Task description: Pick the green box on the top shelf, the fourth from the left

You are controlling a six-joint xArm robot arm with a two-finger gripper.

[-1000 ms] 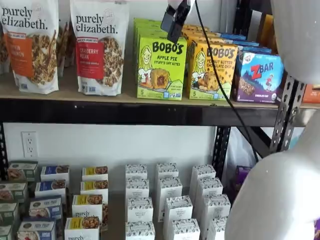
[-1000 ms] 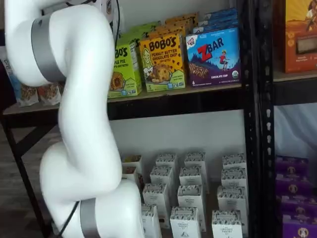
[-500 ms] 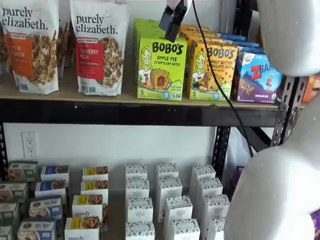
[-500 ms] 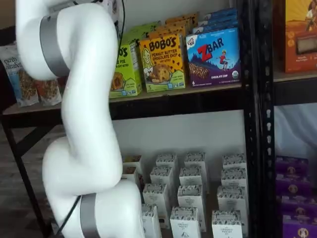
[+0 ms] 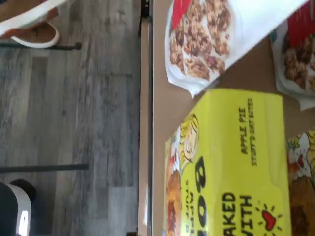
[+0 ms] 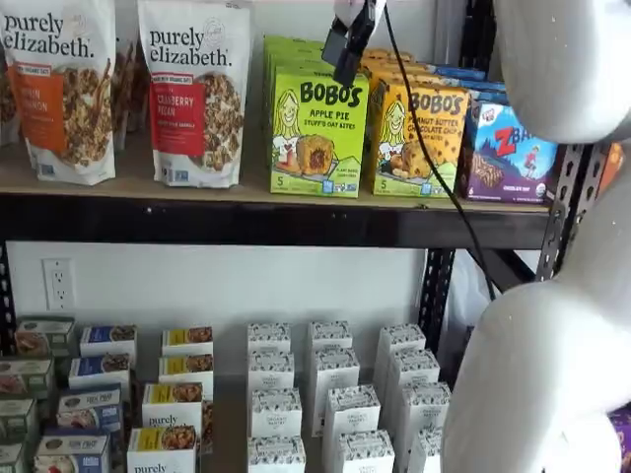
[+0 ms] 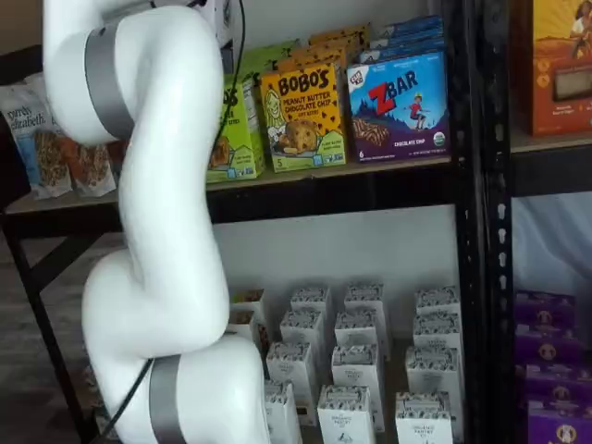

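Note:
The green box (image 6: 317, 133) is a lime Bobo's Apple Pie carton standing at the front of a row on the top shelf (image 6: 246, 223). In a shelf view my arm covers its left part (image 7: 238, 129). My gripper (image 6: 347, 47) hangs from the view's upper edge, just above and in front of the box's top right corner, with a black cable beside it. Its black fingers stand open and hold nothing. The wrist view looks straight down on the box's top face (image 5: 231, 162) and the shelf's front edge (image 5: 145, 123).
Two Purely Elizabeth granola bags (image 6: 195, 89) stand left of the green box. A yellow-orange Bobo's box (image 6: 419, 138) touches its right side, then a blue Zbar box (image 6: 508, 153). Small white cartons (image 6: 330, 394) fill the lower shelf. My white arm (image 7: 157, 213) fills much of both shelf views.
The gripper has stayed above the green box with only small sideways shifts. The arm's white links have drifted a little across both shelf views.

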